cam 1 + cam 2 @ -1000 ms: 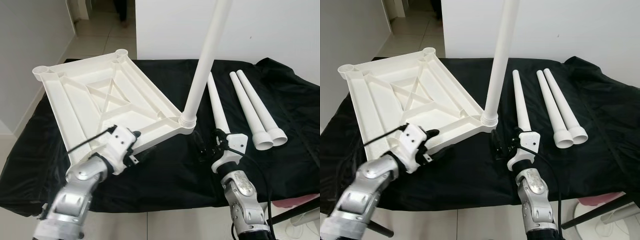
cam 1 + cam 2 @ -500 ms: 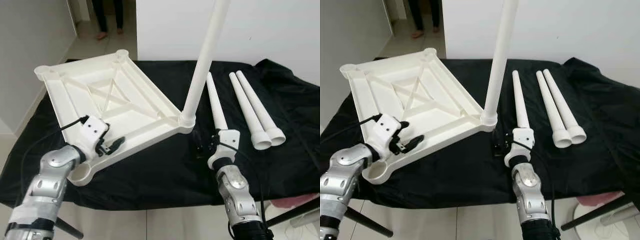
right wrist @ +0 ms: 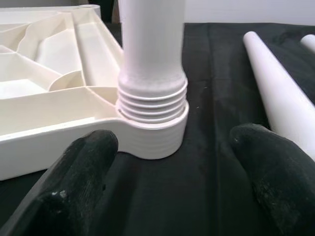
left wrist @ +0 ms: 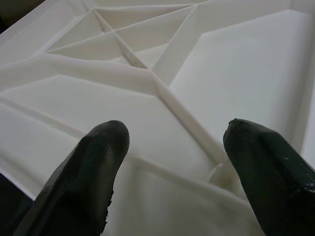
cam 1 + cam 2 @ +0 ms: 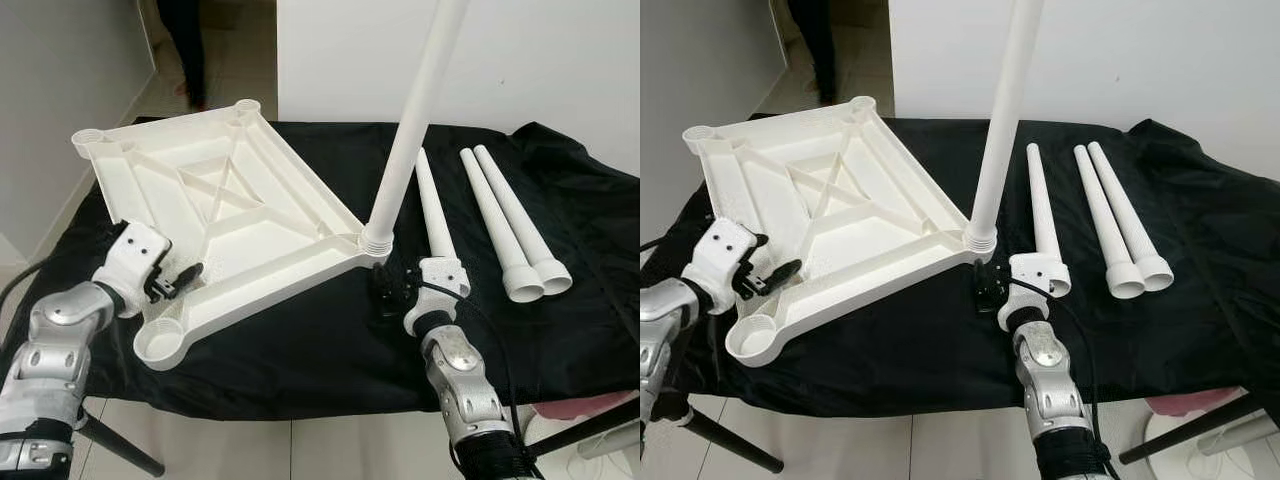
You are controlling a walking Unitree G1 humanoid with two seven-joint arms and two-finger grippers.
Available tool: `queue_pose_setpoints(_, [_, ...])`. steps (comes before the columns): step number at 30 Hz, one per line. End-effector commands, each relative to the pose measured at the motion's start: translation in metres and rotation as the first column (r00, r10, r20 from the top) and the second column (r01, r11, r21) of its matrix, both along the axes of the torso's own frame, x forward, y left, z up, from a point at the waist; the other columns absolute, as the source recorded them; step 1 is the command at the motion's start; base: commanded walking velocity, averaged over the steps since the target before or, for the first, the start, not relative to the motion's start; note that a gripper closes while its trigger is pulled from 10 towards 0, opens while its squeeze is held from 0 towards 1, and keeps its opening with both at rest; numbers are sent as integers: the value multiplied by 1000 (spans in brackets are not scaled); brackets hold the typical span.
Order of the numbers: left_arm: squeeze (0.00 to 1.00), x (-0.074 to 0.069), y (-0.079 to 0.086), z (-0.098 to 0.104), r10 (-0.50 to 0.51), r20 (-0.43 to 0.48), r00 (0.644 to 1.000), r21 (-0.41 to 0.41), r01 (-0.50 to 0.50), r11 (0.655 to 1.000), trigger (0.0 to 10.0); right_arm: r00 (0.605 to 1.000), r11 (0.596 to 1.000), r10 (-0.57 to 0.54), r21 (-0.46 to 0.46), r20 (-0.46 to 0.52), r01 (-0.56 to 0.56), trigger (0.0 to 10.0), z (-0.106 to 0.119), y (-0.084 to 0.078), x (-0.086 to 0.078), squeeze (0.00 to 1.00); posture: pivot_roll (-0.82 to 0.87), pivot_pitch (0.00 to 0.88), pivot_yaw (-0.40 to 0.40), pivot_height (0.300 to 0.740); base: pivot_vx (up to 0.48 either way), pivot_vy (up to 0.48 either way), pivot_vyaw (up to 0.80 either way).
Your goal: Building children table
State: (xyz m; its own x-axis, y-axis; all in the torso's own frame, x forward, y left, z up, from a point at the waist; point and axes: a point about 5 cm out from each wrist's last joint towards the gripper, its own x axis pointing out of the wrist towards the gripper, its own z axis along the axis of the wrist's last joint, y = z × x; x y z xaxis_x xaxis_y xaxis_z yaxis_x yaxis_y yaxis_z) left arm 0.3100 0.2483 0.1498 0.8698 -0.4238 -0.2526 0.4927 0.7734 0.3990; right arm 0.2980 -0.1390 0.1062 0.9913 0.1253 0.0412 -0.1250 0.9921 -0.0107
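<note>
The white tabletop point(image 5: 215, 215) lies upside down on the surface point(image 5: 300, 340), which is covered with a black cloth point(image 5: 580, 330). I use this tabletop as the landmark.

At the tabletop's near left edge is the left hand point(image 5: 183, 277). Its two black fingers point(image 4: 91, 172) are spread wide and hold nothing; in the left wrist view they point over the ribs on the underside of the tabletop. Just in front of this hand is the empty near corner socket point(image 5: 160, 343) of the tabletop. The two far corner sockets are empty too.

At the tabletop's right corner one white leg point(image 5: 415, 120) stands upright in its socket. Its thread point(image 3: 152, 101) is visible above the socket rim, so it is not screwed fully down.

Just in front of this corner, on the robot's side, is the right hand point(image 5: 392, 296). In the right wrist view its fingers point(image 3: 83, 167) are wide apart, one on each side of the leg's base, and they grip nothing. They do not touch the leg.

To the right of the tabletop a loose leg point(image 5: 434, 215) lies on the cloth, near the standing leg. Further right, well apart from the tabletop, two more legs point(image 5: 510, 225) lie side by side and touch each other, with their wide ends toward the robot.

Behind the tabletop, on the floor point(image 5: 215, 45), the legs of a person point(image 5: 185, 50) are visible.
</note>
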Motion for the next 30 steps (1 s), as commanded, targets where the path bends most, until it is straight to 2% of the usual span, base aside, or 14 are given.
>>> queue_pose_setpoints(1, [0, 3, 12, 4, 150, 82, 985, 21, -152, 988, 10000, 1000, 1000, -2, -12, -27, 2, 10000, -4, 1, 1, 0, 36, 1, -55, 740, 0, 0, 0])
queue_pose_setpoints(4, [0, 3, 23, 11, 179, 106, 978, 36, -183, 982, 10000, 999, 1000, 8, -23, -41, -9, 10000, -7, 4, 1, 0, 44, 7, -59, 740, 0, 0, 0])
queue_pose_setpoints(7, [0, 2, 26, 12, 184, 110, 977, 45, -190, 981, 10000, 999, 1000, 10, -25, -44, -11, 10000, -8, 5, 1, 0, 45, 10, -59, 740, 0, 0, 0])
queue_pose_setpoints(9, [0, -1, 34, 10, 185, 110, 976, 118, -198, 973, 10000, 999, 1000, 7, -27, -46, -8, 10000, -9, 4, 1, 0, 47, 15, -59, 740, 0, 0, 0])
queue_pose_setpoints(10, [0, -1, 34, 10, 185, 110, 976, 118, -198, 973, 10000, 999, 1000, 7, -27, -46, -8, 10000, -9, 4, 1, 0, 47, 15, -59, 740, 0, 0, 0])
queue_pose_setpoints(12, [0, -6, 41, 4, 182, 100, 978, 206, -199, 958, 10000, 998, 1000, -8, -31, -56, 7, 10000, -11, 1, 1, 0, 50, 18, -58, 740, 0, 0, 0])
queue_pose_setpoints(16, [0, -9, 42, -2, 165, 85, 983, 249, -181, 951, 10000, 998, 999, -18, -35, -62, 16, 10000, -12, 0, 1, 0, 53, 23, -60, 740, 0, 0, 0])
queue_pose_setpoints(21, [0, -18, 27, -14, 47, 23, 999, 312, -52, 949, 10000, 997, 999, -25, -38, -71, 22, 10000, -14, 0, 1, 0, 58, 29, -61, 740, 0, 0, 0])
queue_pose_setpoints(22, [0, -18, 27, -14, 47, 23, 999, 312, -52, 949, 10000, 997, 999, -25, -38, -71, 22, 10000, -14, 0, 1, 0, 58, 29, -61, 740, 0, 0, 0])
queue_pose_setpoints(24, [0, -22, 14, -22, -14, -15, 1000, 321, 18, 947, 10000, 997, 999, -27, -39, -72, 24, 10000, -14, 0, 2, 0, 59, 35, -58, 740, 0, 0, 0])
queue_pose_setpoints(25, [0, -22, 14, -22, -14, -15, 1000, 321, 18, 947, 10000, 997, 999, -27, -39, -72, 24, 10000, -14, 0, 2, 0, 59, 35, -58, 740, 0, 0, 0])
queue_pose_setpoints(27, [0, -24, 0, -29, -74, -46, 996, 304, 84, 949, 10000, 997, 999, -31, -39, -73, 29, 10000, -14, 0, 3, 0, 57, 37, -54, 740, 0, 0, 0])
queue_pose_setpoints(28, [0, -24, 0, -29, -74, -46, 996, 304, 84, 949, 10000, 997, 999, -31, -39, -73, 29, 10000, -14, 0, 3, 0, 57, 37, -54, 740, 0, 0, 0])
queue_pose_setpoints(30, [0, -27, -11, -35, -115, -66, 991, 287, 129, 949, 10000, 997, 999, -37, -39, -73, 34, 10000, -14, 0, 3, 0, 54, 40, -50, 740, 0, 0, 0])
